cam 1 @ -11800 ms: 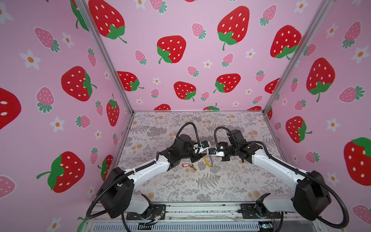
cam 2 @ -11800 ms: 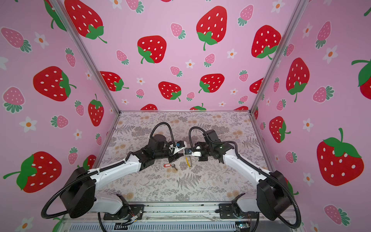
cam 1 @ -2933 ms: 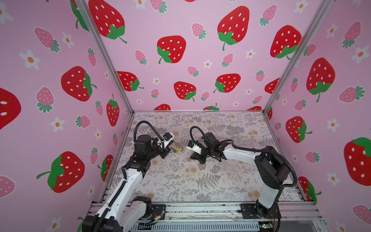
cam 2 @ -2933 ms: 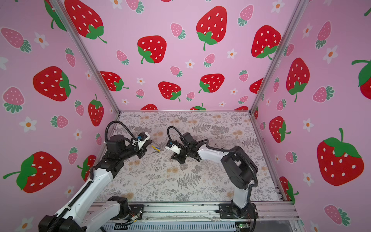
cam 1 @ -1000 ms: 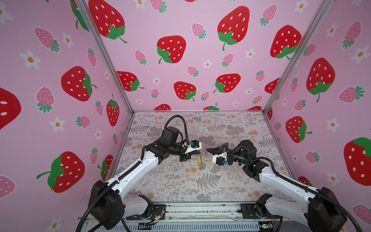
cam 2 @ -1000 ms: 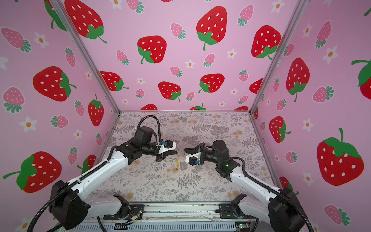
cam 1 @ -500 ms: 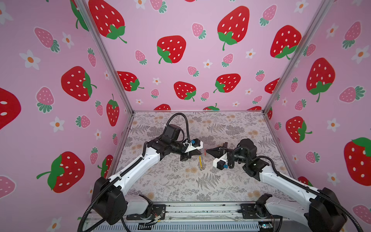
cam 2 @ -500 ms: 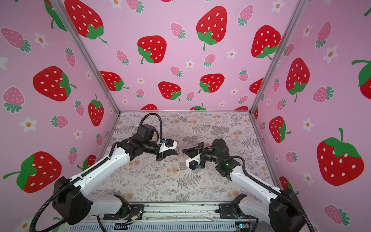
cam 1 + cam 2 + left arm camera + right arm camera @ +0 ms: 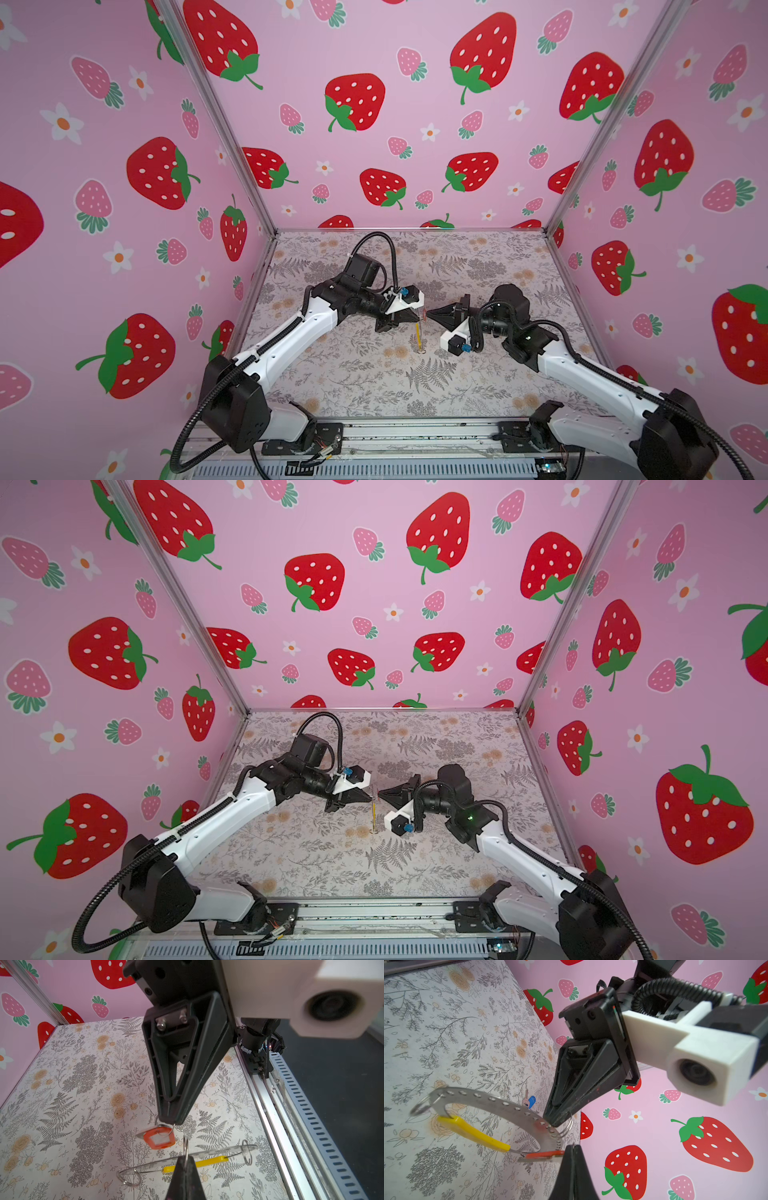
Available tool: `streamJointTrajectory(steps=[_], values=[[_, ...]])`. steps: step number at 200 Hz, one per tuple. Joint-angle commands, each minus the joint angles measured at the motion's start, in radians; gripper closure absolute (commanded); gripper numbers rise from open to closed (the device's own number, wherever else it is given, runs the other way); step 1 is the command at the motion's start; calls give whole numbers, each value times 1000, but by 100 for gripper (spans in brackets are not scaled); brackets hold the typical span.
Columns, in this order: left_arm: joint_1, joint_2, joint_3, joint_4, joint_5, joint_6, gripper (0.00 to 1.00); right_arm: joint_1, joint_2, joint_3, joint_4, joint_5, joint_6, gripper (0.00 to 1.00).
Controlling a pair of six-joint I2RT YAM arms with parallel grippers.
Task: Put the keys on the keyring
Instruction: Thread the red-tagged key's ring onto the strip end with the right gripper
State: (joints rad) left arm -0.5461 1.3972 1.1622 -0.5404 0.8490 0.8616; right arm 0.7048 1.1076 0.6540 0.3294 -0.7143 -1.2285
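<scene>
The keyring (image 9: 218,1151) is a grey perforated hoop with a yellow segment (image 9: 471,1131). It hangs above the table and shows edge-on in both top views (image 9: 419,337) (image 9: 374,812). My left gripper (image 9: 185,1158) is shut on a small split ring threaded on the hoop. My right gripper (image 9: 572,1148) is shut on the red-tagged key (image 9: 159,1139) and holds it against the hoop beside the left fingertips (image 9: 553,1120). In a top view the two gripper tips (image 9: 417,318) (image 9: 431,316) almost meet. The blue-tagged key (image 9: 530,1101) lies on the table beyond the hoop.
Small split rings (image 9: 129,1176) (image 9: 247,1153) hang at both ends of the hoop. The metal rail (image 9: 270,1105) runs along the table's front edge. Pink strawberry walls (image 9: 374,124) close the back and both sides.
Both grippers have risen over the middle of the table. The right one has carried the red-tagged key up to the hoop held by the left.
</scene>
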Motion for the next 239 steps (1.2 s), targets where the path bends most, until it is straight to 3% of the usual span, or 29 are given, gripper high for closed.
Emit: streamJointTrajectory(steps=[1, 239], values=[[-8, 9, 53, -44, 38, 38, 100, 7, 4, 40, -50, -36, -66, 100], [-26, 67, 126, -193, -4, 113, 100, 45, 10, 110, -226, -40, -185, 100]])
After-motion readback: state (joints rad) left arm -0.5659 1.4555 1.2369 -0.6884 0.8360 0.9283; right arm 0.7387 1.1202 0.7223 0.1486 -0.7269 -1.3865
